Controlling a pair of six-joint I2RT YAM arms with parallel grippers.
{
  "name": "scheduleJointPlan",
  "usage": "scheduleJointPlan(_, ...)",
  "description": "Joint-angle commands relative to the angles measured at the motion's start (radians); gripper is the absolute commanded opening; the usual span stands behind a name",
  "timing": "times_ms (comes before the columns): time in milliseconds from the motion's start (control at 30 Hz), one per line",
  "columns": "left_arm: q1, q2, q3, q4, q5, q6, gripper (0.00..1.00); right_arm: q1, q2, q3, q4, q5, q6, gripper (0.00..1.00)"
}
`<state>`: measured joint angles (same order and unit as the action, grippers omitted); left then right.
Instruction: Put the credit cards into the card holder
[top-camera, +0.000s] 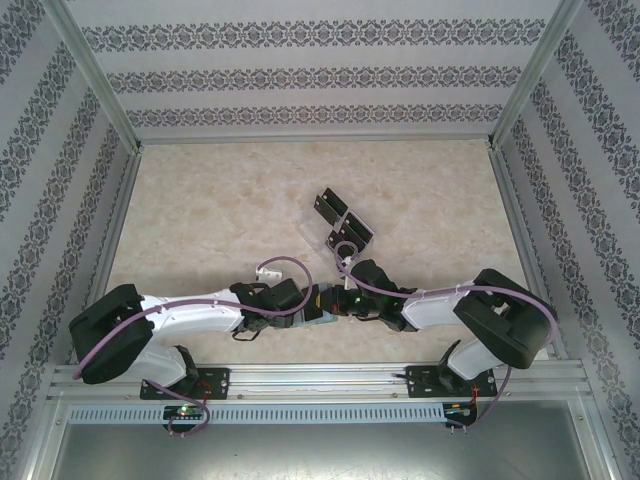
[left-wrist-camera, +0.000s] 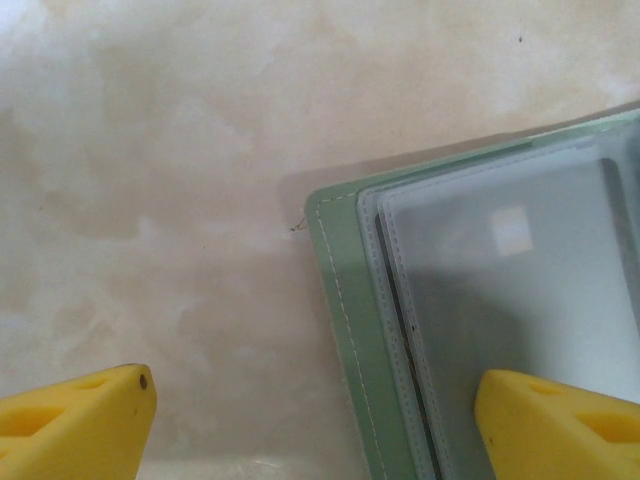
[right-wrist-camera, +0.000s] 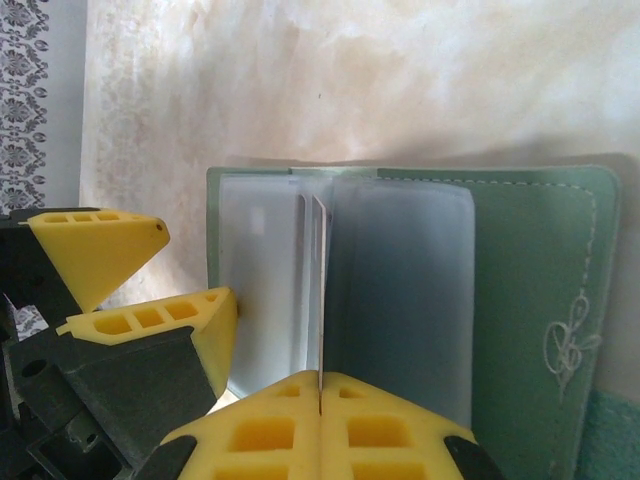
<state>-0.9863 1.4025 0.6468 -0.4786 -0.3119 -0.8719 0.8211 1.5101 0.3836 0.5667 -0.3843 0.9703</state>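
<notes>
Insertion likely being attempted: thin sheet (right-wrist-camera: 321, 280) at card holder (right-wrist-camera: 530, 280) spine being clenched by right pincer (right-wrist-camera: 320, 385); left pincer (left-wrist-camera: 315, 385) released over holder corner. Next: pocket alignment being required.

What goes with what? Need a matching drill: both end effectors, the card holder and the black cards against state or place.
Column 1
1. left end effector
2. right end effector
3. card holder
4. black cards

Column 2
A. spread open between the two end effectors
B. shut on a thin sheet standing on edge
C. fingers wide apart
D. farther back on the table

Pairs: 1-C, 2-B, 3-A, 4-D
</notes>
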Motion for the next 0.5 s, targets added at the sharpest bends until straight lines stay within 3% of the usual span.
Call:
scheduleJointPlan(0,0.012,0.010,-0.037,-0.038,-0.004,-0.009,0.85,0.008,0.019,-0.002,0.035,-0.007,0.007,0.00)
scheduleJointPlan(467,0.012,0.004,-0.041,-0.038,-0.004,-0.009,0.84,0.009,0.075,0.001,0.085,-0.022,0.025,0.00)
